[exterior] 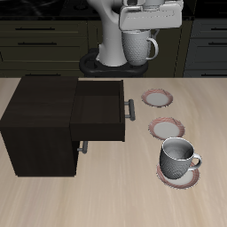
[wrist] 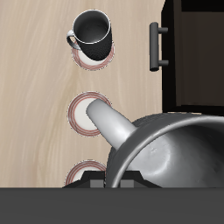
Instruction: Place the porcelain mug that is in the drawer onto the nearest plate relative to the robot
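My gripper (exterior: 144, 28) is shut on the rim of the porcelain mug (exterior: 136, 47), grey-white and ribbed, and holds it high above the back of the table. In the wrist view the mug (wrist: 171, 144) fills the foreground, with its handle (wrist: 109, 122) sticking out. The dark drawer (exterior: 99, 111) stands open and looks empty, its grey bar handle (exterior: 131, 108) facing the saucers. The plate nearest the robot (exterior: 158, 96) is bare. In the wrist view it (wrist: 80, 171) lies below and beside the held mug, partly hidden by it.
A second pink-rimmed saucer (exterior: 166, 129) lies bare in the middle of the row. A third saucer (exterior: 183, 177), nearest the front edge, carries the second grey-white mug (exterior: 177, 157). The dark cabinet (exterior: 40, 124) holds the drawer. The robot's black base (exterior: 111, 62) stands at the back.
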You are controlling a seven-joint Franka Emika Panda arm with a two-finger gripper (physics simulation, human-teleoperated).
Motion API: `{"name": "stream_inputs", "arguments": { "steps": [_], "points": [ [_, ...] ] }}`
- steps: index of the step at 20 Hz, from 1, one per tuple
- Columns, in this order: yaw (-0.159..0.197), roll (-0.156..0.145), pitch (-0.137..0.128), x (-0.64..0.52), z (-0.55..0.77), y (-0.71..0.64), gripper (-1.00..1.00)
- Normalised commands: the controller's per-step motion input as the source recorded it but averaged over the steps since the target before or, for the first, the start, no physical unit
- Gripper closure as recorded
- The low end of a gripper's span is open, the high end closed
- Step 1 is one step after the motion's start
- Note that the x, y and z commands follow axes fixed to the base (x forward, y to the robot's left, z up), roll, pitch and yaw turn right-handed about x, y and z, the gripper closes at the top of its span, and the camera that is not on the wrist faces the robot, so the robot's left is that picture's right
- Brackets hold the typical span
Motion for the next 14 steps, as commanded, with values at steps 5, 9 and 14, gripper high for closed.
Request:
{"name": "stream_inputs", "arguments": {
  "steps": [5, 9, 14],
  "points": [
    [-0.011, 0.023, 0.028, -0.10, -0.14, 0.33, 1.00],
    [-0.020, 0.022, 0.004, -0.04, -0.08, 0.17, 1.00],
    [-0.018, -0.034, -0.038, -0.20, -0.08, 0.06, 1.00]
  ]
}}
